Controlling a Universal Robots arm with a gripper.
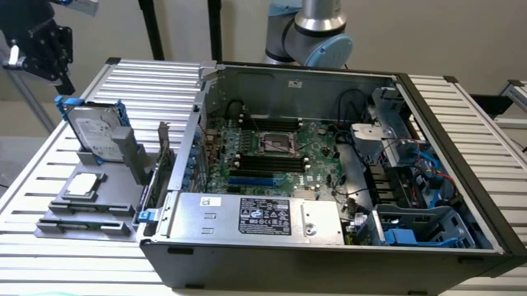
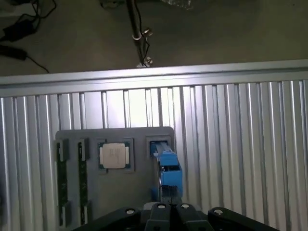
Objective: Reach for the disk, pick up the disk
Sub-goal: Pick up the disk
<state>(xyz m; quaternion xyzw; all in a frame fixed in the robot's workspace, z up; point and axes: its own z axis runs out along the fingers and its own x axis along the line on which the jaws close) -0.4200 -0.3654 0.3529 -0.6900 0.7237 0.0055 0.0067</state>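
Observation:
The disk [image 1: 92, 132] stands on edge in a slot of the grey holder [image 1: 111, 185], at the exterior view's left beside the open computer case; it is silver-grey with a white label and blue rails. In the wrist view its blue top rail [image 2: 166, 166] pokes up from the holder [image 2: 139, 192]. My black gripper [image 1: 56, 74] hangs just above the disk, apart from it. In the wrist view the gripper [image 2: 171, 202] has its fingers pressed together with nothing between them.
A square silver CPU chip [image 1: 82, 184] [image 2: 114, 156] and two memory sticks [image 2: 72, 183] lie in the same holder. The open computer case [image 1: 329, 172] stands close by on the slatted metal table [image 1: 157, 80]. Beyond the table edge the floor carries cables [image 2: 19, 29].

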